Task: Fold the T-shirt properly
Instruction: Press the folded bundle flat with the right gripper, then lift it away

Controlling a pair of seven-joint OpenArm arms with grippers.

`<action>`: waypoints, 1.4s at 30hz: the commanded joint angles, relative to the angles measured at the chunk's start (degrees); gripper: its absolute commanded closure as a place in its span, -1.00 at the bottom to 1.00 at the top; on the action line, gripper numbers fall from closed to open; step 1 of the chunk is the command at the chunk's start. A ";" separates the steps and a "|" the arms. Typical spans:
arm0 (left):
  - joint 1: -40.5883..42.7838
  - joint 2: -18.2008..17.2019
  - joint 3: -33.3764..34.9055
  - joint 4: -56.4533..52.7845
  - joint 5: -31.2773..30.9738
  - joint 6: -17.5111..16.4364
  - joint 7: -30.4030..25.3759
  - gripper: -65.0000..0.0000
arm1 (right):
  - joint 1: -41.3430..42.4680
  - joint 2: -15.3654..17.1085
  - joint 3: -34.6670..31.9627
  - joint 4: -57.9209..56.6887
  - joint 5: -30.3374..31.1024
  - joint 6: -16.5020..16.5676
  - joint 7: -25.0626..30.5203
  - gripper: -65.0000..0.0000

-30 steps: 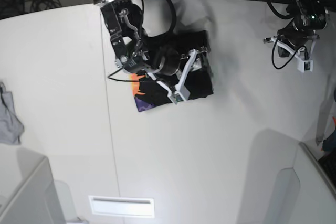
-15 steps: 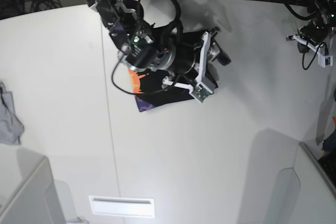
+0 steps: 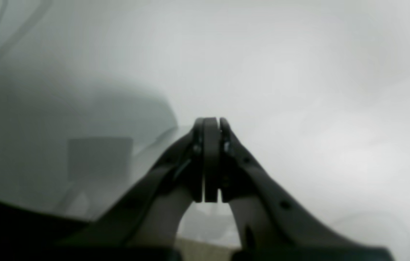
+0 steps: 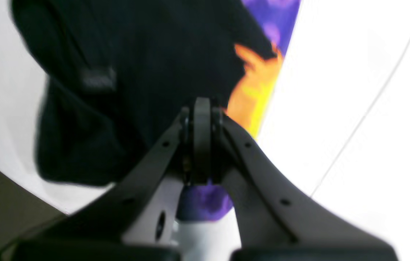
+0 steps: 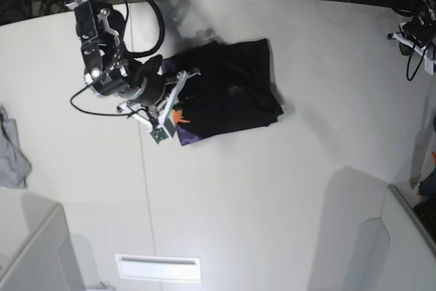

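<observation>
Close up, the right end effector (image 4: 202,141) has its jaws pressed together with nothing between them, poised over the orange and purple print at the edge of the T-shirt (image 5: 228,90). That black shirt lies folded into a rough rectangle on the white desk (image 5: 286,189), toward its far middle. Farther off, at the desk's far right corner, the left end effector (image 3: 211,159) is likewise closed and empty, facing only blurred grey. A small grey cloth (image 5: 12,155) sits at the left edge.
</observation>
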 commanded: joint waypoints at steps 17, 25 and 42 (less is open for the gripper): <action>-0.07 -1.07 -0.43 1.09 -0.79 -0.19 -0.73 1.00 | 1.42 -7.10 -25.39 -2.77 0.57 -0.64 2.37 1.00; 0.55 -0.99 -0.34 1.97 -0.87 -0.36 -0.73 1.00 | 2.65 -4.46 -22.23 1.89 0.92 -6.79 1.05 1.00; 1.69 9.30 9.60 15.68 -20.13 -3.97 4.90 -0.70 | -9.13 1.26 -2.09 5.67 1.10 -6.62 13.62 1.00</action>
